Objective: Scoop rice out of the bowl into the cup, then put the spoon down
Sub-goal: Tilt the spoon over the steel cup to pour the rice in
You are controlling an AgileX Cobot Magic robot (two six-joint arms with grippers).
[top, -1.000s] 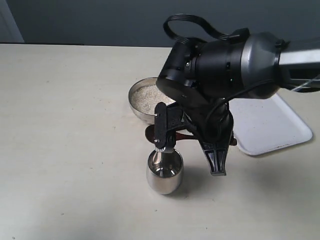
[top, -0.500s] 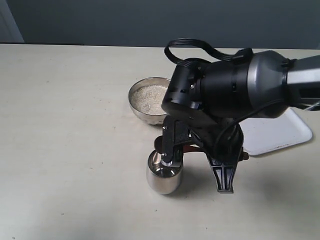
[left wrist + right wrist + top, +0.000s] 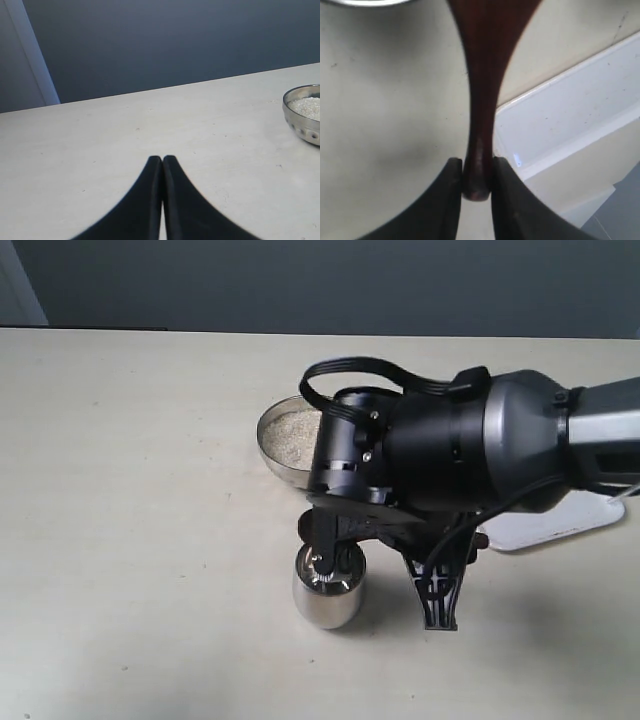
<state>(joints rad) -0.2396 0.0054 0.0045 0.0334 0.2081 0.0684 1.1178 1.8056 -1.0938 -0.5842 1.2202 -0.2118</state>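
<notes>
My right gripper [image 3: 476, 172] is shut on the end of the dark reddish-brown spoon [image 3: 482, 100]. The spoon's wide head reaches toward a silver rim at the edge of the right wrist view. In the exterior view the right arm [image 3: 450, 460] hangs low over the steel cup [image 3: 328, 592], which stands upright, and hides most of the spoon. Behind it sits the steel bowl [image 3: 278, 445] with white rice [image 3: 290, 428], partly covered by the arm. My left gripper [image 3: 163, 159] is shut on nothing, high over the table, with the bowl [image 3: 301, 122] off to one side.
A white tray [image 3: 530, 530] lies on the table to the right of the cup, mostly hidden by the right arm; it also shows as the tray [image 3: 570, 115] in the right wrist view. The dark wall [image 3: 300, 280] runs behind the table's far edge.
The right arm has rolled and shifted left over the cup, now covering more of the bowl and tray. The spoon stays gripped. Cup and bowl have not moved.
</notes>
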